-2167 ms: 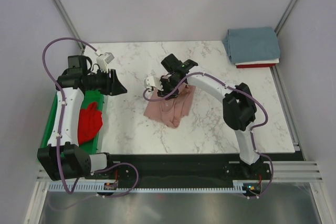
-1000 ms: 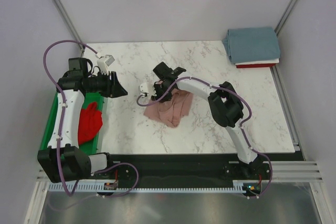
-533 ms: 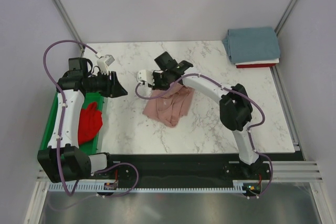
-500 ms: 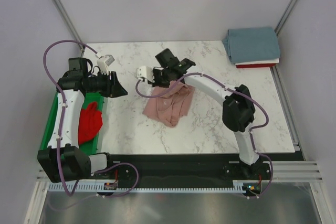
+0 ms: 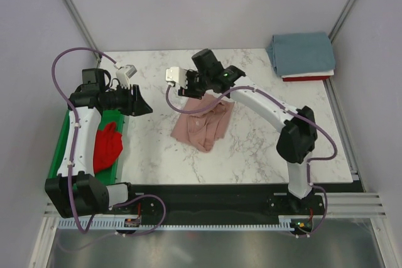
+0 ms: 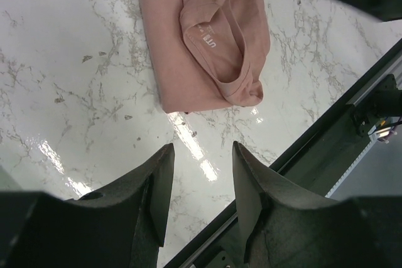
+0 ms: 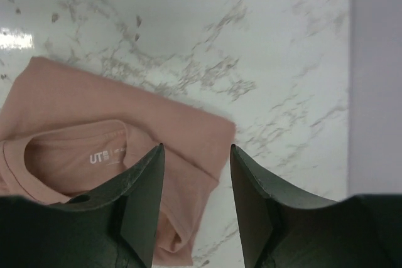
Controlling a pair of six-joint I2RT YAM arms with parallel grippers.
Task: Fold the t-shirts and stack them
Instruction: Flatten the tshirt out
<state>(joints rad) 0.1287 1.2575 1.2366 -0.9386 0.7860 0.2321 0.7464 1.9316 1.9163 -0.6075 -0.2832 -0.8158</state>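
The white marble-look table top [image 6: 75, 61] is smooth and very shiny, with bright spots of light on it. The dusty-pink cloth t-shirt [image 6: 207, 36] looks soft and dull, with a stitched neck band. The bright red cloth t-shirt [image 5: 108, 145] looks soft too. The green plastic tray [image 5: 58, 152] has smooth walls. The grey-blue folded cloth t-shirt [image 5: 303, 53] is soft and dull. The left gripper [image 6: 201, 155] and the right gripper [image 7: 196, 152] have black fingers [image 6: 147, 205] that look like dull, slightly grainy plastic. The thin purple cable [image 5: 78, 47] looks smooth.
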